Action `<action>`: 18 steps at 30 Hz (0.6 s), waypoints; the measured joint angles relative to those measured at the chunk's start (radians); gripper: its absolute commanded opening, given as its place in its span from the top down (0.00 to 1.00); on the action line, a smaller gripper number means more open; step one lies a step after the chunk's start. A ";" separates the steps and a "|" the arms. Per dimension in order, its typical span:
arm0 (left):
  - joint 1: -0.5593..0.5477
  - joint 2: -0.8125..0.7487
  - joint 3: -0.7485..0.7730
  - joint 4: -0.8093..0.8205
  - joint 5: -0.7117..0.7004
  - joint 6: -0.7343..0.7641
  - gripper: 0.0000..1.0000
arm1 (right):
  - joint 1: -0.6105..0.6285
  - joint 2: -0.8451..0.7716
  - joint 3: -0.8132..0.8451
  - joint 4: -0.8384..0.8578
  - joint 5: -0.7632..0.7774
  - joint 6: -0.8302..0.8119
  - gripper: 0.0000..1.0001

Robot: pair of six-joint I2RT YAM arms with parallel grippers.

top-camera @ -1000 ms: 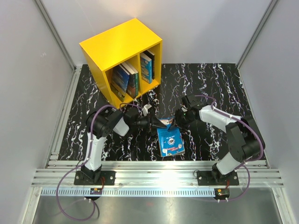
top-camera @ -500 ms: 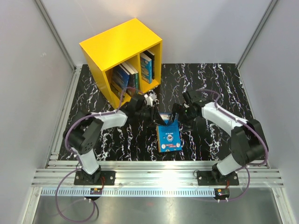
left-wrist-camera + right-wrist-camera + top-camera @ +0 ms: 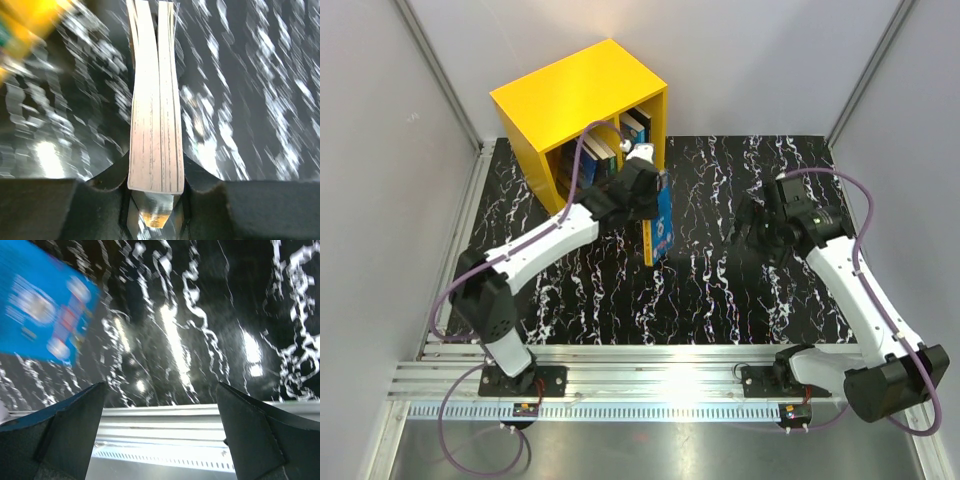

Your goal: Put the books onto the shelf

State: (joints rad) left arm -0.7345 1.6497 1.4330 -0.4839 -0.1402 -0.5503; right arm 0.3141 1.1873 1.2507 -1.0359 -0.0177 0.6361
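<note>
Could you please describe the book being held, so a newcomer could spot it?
Find the yellow shelf at the back. Just before its right compartment, the left tool grips a blue book on edge. Unlike the other books, it is outside the shelf.

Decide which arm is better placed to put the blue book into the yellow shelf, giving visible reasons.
Left. The left gripper is shut on the blue book, holding it on edge close to the shelf front. The right gripper hangs open and empty, farther from it.
</note>
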 measured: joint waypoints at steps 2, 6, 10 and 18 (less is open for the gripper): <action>-0.035 0.051 0.085 -0.014 -0.175 0.027 1.00 | 0.000 -0.008 -0.038 -0.021 -0.002 0.000 0.00; -0.101 0.234 0.330 -0.046 -0.518 0.100 1.00 | 0.000 -0.010 -0.109 -0.061 -0.009 0.000 0.00; -0.125 0.516 0.775 -0.183 -0.760 0.135 1.00 | 0.000 -0.015 -0.134 -0.086 -0.012 -0.003 0.00; -0.124 0.627 0.894 -0.279 -0.977 0.147 1.00 | 0.000 -0.014 -0.139 -0.093 -0.027 -0.025 0.00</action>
State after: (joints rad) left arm -0.8589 2.2765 2.3268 -0.7631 -1.1168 -0.4030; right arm 0.3141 1.1728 1.1114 -1.1286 -0.0452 0.6109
